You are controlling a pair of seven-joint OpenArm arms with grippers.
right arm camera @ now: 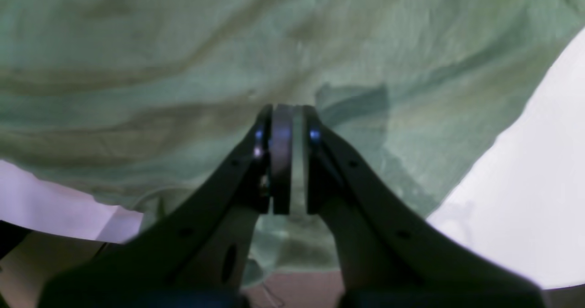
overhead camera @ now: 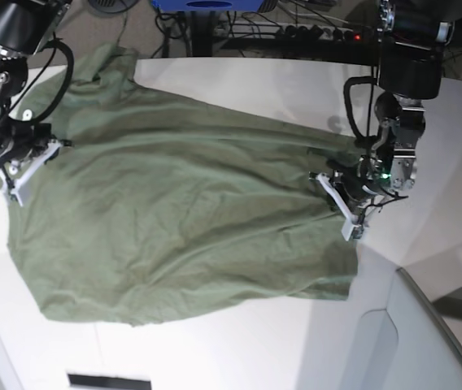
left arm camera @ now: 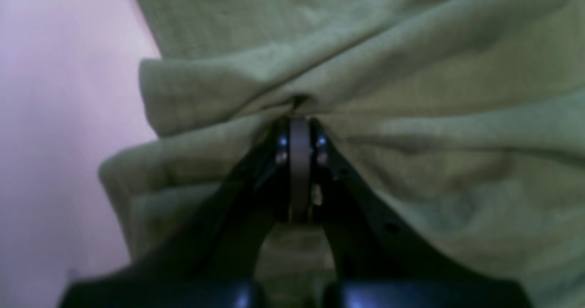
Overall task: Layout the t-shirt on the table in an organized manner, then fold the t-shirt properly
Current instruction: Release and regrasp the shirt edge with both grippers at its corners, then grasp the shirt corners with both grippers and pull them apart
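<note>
The olive-green t-shirt (overhead camera: 174,211) lies spread and wrinkled over the white table (overhead camera: 239,81), between both arms. On the right of the base view, my left gripper (overhead camera: 338,193) is shut on the shirt's edge. The left wrist view shows its jaws (left arm camera: 299,120) pinched together on bunched folds of the t-shirt (left arm camera: 365,70). My right gripper (overhead camera: 21,162) hovers empty over the opposite edge at the left of the base view. In the right wrist view its jaws (right arm camera: 287,111) are nearly closed with nothing between them. The neckline and label are not visible.
A grey translucent panel (overhead camera: 426,341) stands at the table's lower right corner. Cables and a power strip (overhead camera: 312,32) run behind the table's far edge. Bare table (overhead camera: 215,349) shows in front of the shirt's lower hem and to the right (overhead camera: 451,187) of the left arm.
</note>
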